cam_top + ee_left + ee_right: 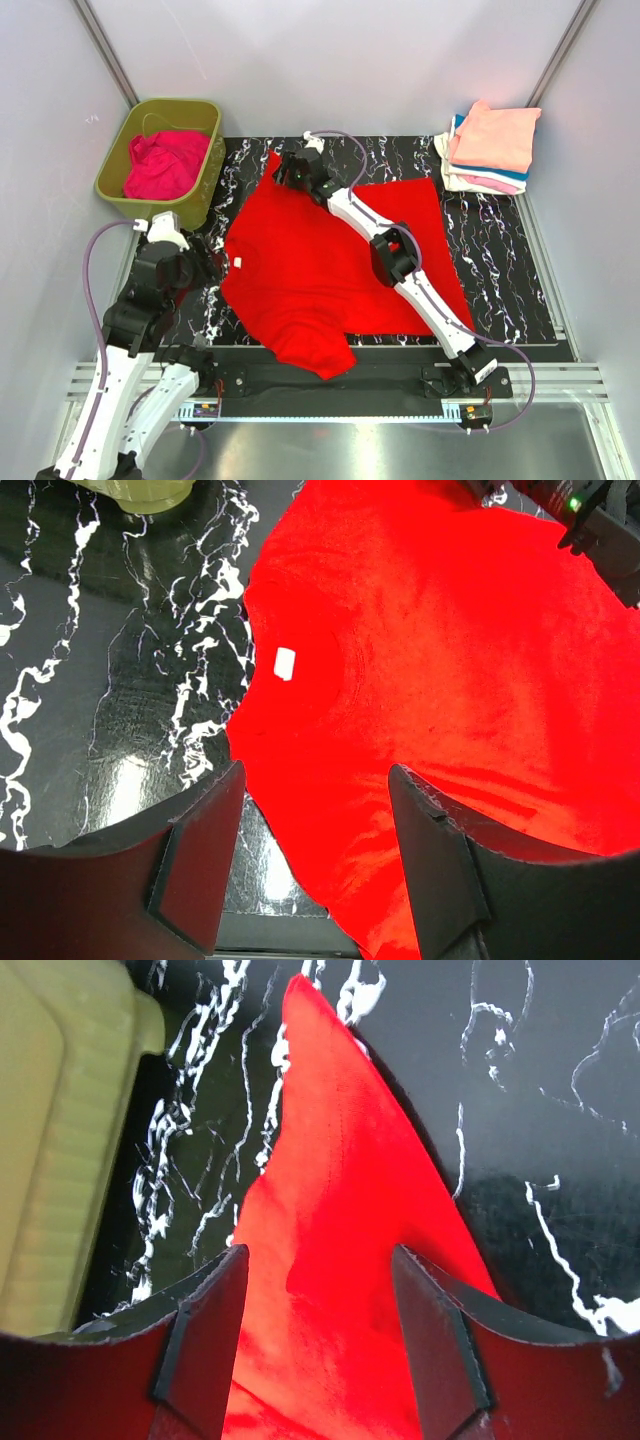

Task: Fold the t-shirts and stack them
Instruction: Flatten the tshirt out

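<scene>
This is a robot test cell in a lab, not a home. A black marbled mat (500,290) covers the surface. Plain white panels (330,60) on metal posts (103,45) close it in behind the mat and on both sides. Along the mat's near edge, a slotted metal rail (560,380) carries the left arm (140,310) and the right arm (420,285), trailing purple cables (90,270). A green tub (208,170) sits at the mat's far left corner, a stack of folded shirts (495,145) at its far right corner.

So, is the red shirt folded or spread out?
Spread out. The red shirt lies open and mostly flat on the mat, its collar label showing and one sleeve stretched out; no fold is made yet.
</scene>
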